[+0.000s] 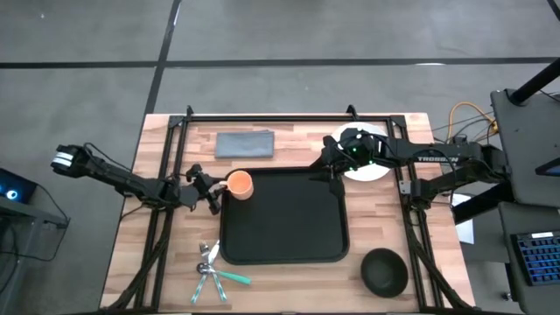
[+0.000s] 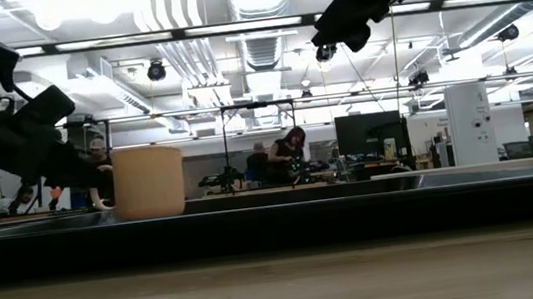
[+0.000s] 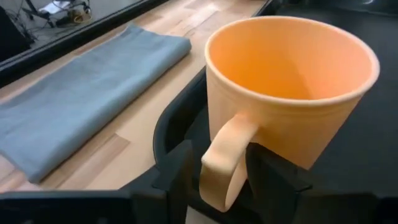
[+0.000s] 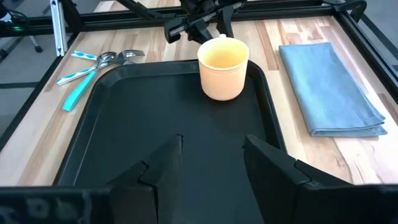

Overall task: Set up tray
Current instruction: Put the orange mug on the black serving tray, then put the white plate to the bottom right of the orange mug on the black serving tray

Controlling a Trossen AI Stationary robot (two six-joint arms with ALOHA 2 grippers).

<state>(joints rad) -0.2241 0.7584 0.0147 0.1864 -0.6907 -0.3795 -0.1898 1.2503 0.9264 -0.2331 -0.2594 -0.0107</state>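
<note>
So from where I'm sitting, the tray (image 1: 284,229) is sitting in the middle of the wooden table (image 1: 175,254), big black rectangle with rounded corners and a raised rim, matte finish, way wider than the white plate (image 1: 372,169) off by its far right corner. The orange mug (image 1: 239,185) is standing upright just inside the tray's far left corner. My left gripper (image 3: 214,177) is at that corner too, fingers (image 3: 177,171) on either side of the mug's handle; they're partly open and opening wider. The right gripper (image 4: 211,158) is hanging over the tray's far right part with its fingers spread apart and nothing between them. Grey folded cloth (image 1: 245,143) lies flat on the wood beyond the tray, well clear of it. Cutlery with teal handles (image 1: 213,270) is bunched up just off the tray's near left corner, and a dark bowl (image 1: 384,270) sits by the near right corner.
</note>
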